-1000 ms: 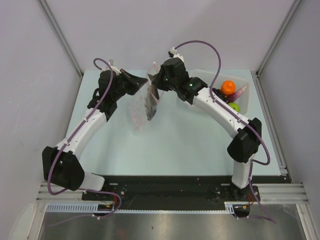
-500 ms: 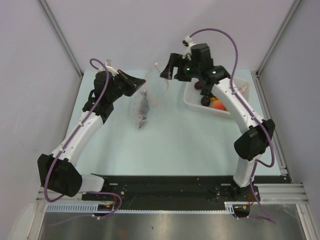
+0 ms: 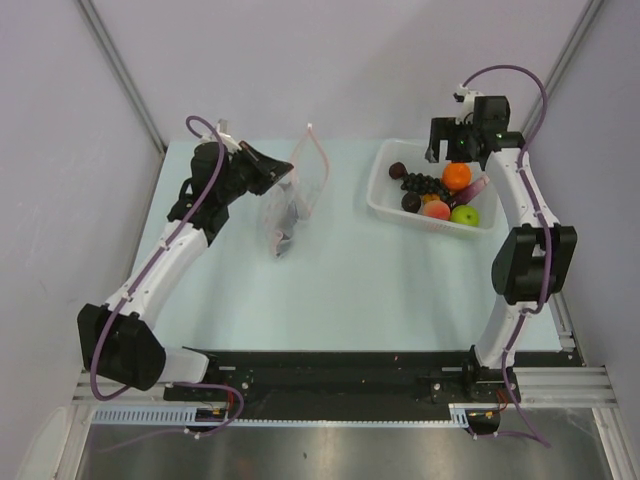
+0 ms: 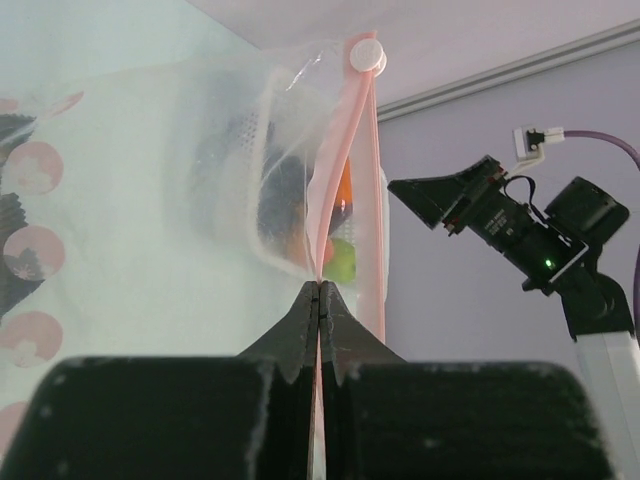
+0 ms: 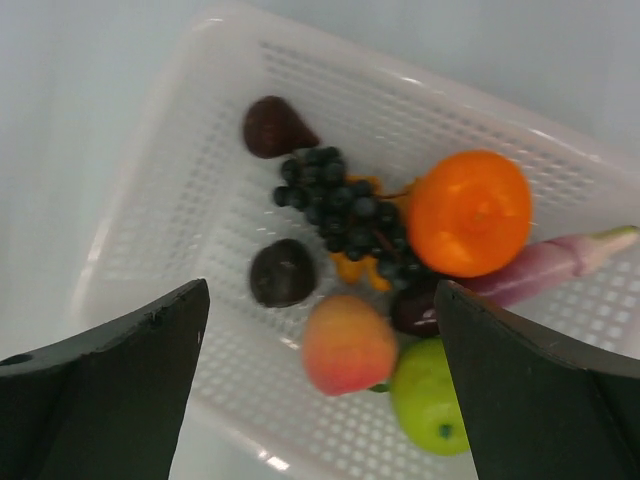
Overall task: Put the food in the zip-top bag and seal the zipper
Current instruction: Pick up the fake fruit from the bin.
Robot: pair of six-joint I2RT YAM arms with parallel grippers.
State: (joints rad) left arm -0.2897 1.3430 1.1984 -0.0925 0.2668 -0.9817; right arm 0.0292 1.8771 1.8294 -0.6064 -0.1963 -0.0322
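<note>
Swings the right pincer [image 3: 452, 152] well clear of the zip-top bag [image 3: 292, 205], away from the bag mouth of half a second back, and is still moving it at the far right of the bench [image 3: 350, 290], above the white basket [image 3: 384, 198]. Spreads that pincer wide: shows, in the right wrist view, both dark fingers [image 5: 110, 385] far apart at the lower corners, gripping nothing.

Leaves the food lying in the basket below:
- orange ball [image 5: 468, 212] touching the dark grape cluster [image 5: 340, 210]
- pink piece [image 5: 550, 262] just beside the orange ball, pointing toward the basket wall
- peach-red fruit [image 5: 348, 345] just beside the green apple [image 5: 430, 400]
- dark round pieces [image 5: 283, 272] on the perforated floor

Keeps the left pincer [image 4: 318, 300] roughly at its earlier spot, pressed fully together on the zipper [image 4: 345, 170]. Shows the pink-red strip rising from between the tips to a white round tab [image 4: 367, 55].

Holds the bag lifted at the left-centre of the bench, well apart from the basket, with the strip looping upward in the top view. Shows a dark grey shape [image 3: 287, 220] inside the lower part of the bag, too blurred to identify. Contact between bag bottom and bench: impossible to judge.
</note>
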